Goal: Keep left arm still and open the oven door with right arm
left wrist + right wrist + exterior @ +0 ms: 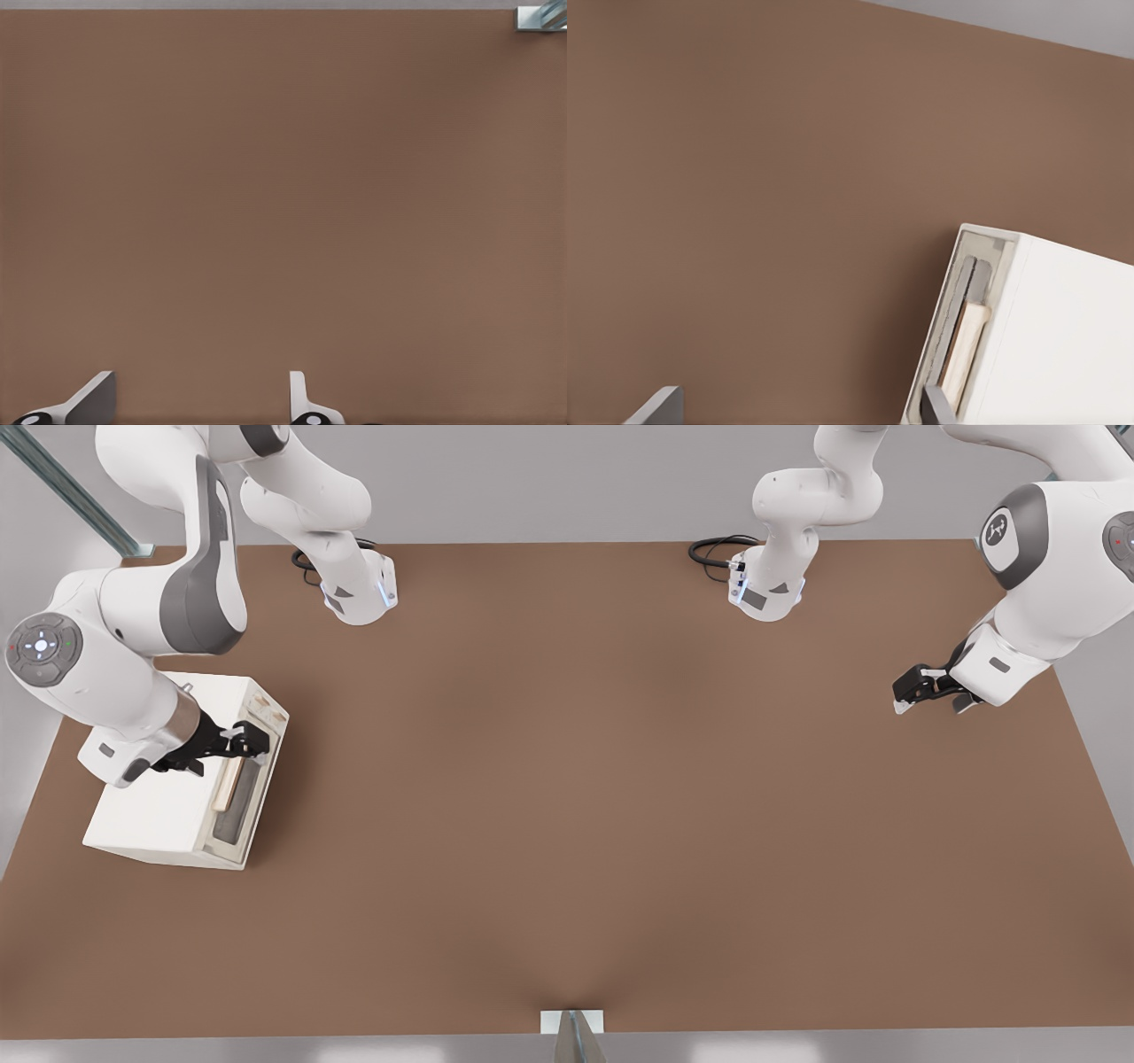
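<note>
Oven door (241,788), at the tabletop's (567,779) edge toward the front view's left, is met by the right arm's jaws (255,740), spread open above its wooden handle (232,781), whose length runs along the door's top.

No readable text or numbers; only white logo mark on grey elbow cap (999,528)

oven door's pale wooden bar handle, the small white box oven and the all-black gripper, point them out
pale wooden bar handle (232,781), front view, middle of the bar
small white box oven (159,815), front view, its top face
all-black gripper (257,742), front view, between its fingertips
</note>
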Robot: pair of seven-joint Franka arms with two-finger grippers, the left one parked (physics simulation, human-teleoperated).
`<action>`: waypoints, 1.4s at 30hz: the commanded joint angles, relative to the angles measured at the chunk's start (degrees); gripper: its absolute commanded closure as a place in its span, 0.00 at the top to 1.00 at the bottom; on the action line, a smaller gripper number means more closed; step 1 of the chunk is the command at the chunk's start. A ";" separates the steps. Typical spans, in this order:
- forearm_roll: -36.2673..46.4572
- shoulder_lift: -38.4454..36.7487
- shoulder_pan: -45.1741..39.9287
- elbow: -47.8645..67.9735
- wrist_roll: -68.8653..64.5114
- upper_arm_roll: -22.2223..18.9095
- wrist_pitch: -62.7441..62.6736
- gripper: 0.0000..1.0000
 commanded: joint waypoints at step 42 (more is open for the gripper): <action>-46.54 16.38 20.39 -22.79 42.21 -16.51 -1.18 0.00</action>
